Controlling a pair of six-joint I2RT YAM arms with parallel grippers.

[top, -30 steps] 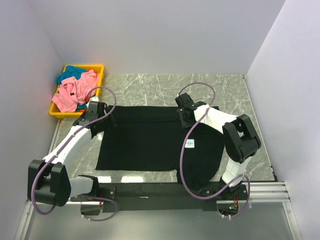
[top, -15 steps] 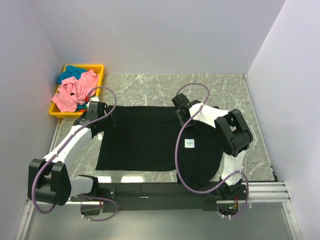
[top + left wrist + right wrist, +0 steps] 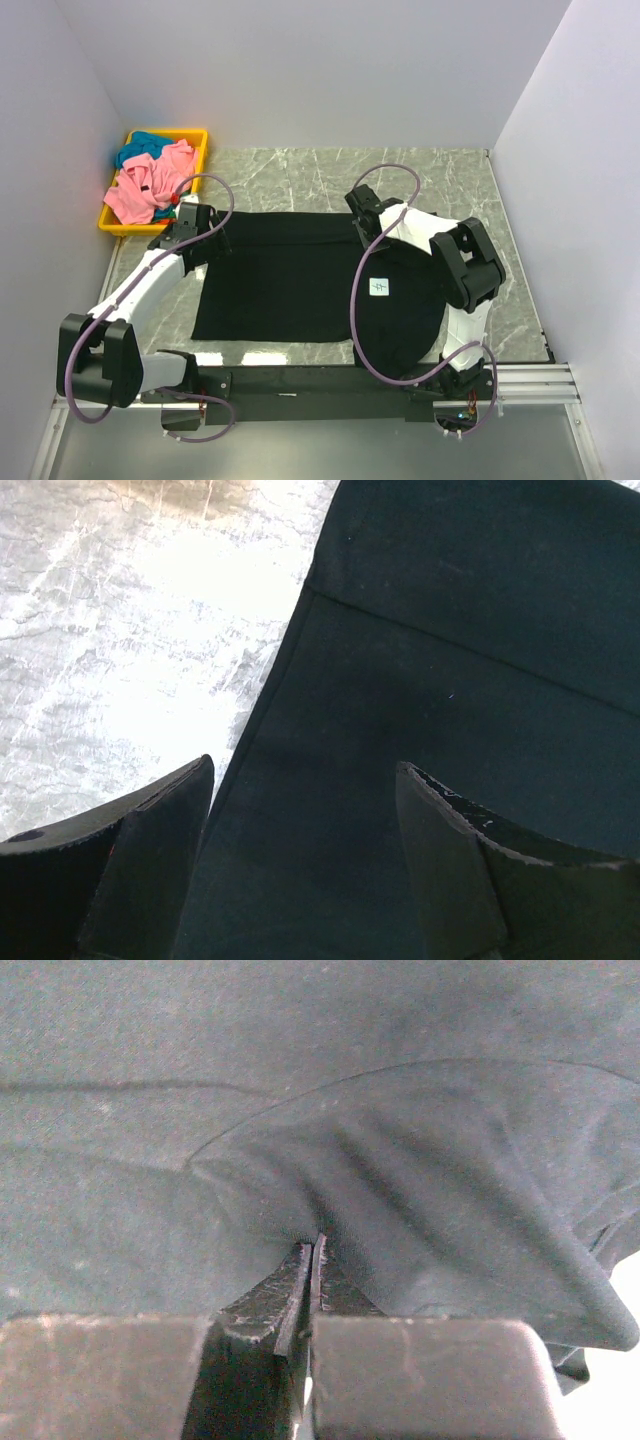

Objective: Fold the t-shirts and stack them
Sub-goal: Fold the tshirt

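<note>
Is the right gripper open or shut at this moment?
Shut. In the right wrist view the right gripper has its jaws together, pinching a puckered fold of the black t-shirt.

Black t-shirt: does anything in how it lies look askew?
The black t-shirt lies flat on its left, but its right side is bunched into a rounded lobe with a white tag showing, and the right claw pinches a puckered fold well in from the far edge.
</note>
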